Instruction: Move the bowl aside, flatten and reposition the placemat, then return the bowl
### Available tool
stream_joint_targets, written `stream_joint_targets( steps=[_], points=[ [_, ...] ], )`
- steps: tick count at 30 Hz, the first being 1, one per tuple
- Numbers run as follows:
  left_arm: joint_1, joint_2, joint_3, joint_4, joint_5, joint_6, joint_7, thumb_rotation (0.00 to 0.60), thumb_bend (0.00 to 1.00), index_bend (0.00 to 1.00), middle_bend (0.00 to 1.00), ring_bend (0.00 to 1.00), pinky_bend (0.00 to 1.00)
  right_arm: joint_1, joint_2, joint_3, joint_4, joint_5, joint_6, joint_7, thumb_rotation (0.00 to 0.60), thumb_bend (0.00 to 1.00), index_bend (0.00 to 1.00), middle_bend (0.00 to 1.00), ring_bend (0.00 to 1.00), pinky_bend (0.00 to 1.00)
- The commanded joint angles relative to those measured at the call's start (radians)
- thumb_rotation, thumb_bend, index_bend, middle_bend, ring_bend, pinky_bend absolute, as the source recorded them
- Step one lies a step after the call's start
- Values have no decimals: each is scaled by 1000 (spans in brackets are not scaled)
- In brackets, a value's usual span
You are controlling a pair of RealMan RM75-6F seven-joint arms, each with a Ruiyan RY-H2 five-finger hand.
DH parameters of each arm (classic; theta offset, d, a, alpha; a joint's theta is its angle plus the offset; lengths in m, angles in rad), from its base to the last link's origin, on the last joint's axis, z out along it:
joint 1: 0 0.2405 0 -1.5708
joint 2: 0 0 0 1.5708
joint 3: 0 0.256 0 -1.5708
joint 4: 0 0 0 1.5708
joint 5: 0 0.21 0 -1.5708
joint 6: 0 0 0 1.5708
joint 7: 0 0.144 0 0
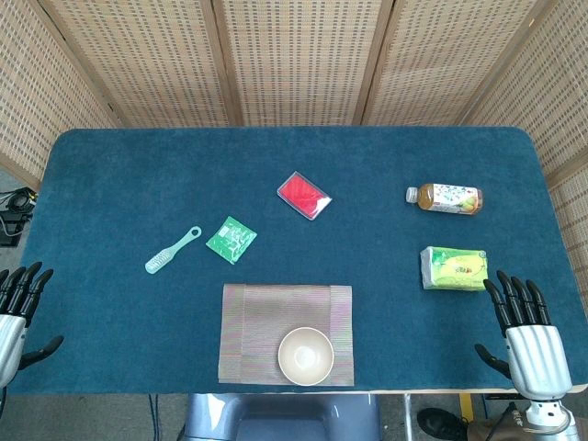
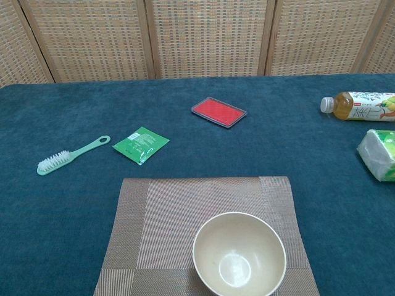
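A cream bowl [image 1: 305, 356] [image 2: 239, 257] stands empty on the near right part of a brown woven placemat [image 1: 266, 322] [image 2: 185, 222], which lies flat at the table's near edge. My left hand [image 1: 16, 308] hovers at the table's left edge with fingers spread and nothing in it. At the right front corner my right hand [image 1: 525, 331] is likewise open and empty, fingers pointing away from me. Both hands are far from the bowl. Neither hand shows in the chest view.
On the blue table [image 1: 138, 184] lie a pale green brush [image 1: 171, 251] [image 2: 71, 155], a green packet [image 1: 231, 240] [image 2: 141, 144], a red flat case [image 1: 303, 195] [image 2: 219, 111], a tea bottle [image 1: 445, 197] [image 2: 359, 105] and a tissue pack [image 1: 454, 267] [image 2: 378, 154].
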State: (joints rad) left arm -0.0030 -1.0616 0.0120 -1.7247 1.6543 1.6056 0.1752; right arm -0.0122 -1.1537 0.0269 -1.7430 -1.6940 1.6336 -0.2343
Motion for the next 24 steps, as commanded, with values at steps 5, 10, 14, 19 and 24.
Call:
stream_joint_targets(
  steps=[5,10,14,19,24],
  points=[
    [-5,4,5,4,3,-14,-17,600,0,0,0,0,0,1,-2,0,-5,0,-3,-4,600,0,0,0,0,0],
    [-60,-39,14,65,119,-32,-81,600,0,0,0,0,0,5,6,7,-15,19,-12,13,600,0,0,0,0,0],
    [-184,-126,39,151,297,-100,-225,600,0,0,0,0,0,17,11,18,-17,51,-40,27,600,0,0,0,0,0],
    [-332,-227,36,275,408,-196,-305,600,0,0,0,0,0,35,15,39,-22,101,-73,33,600,0,0,0,0,0],
    [-426,-289,27,302,439,-308,-238,600,0,4,0,0,0,45,15,56,-25,134,-87,29,600,0,0,0,0,0]
  ],
)
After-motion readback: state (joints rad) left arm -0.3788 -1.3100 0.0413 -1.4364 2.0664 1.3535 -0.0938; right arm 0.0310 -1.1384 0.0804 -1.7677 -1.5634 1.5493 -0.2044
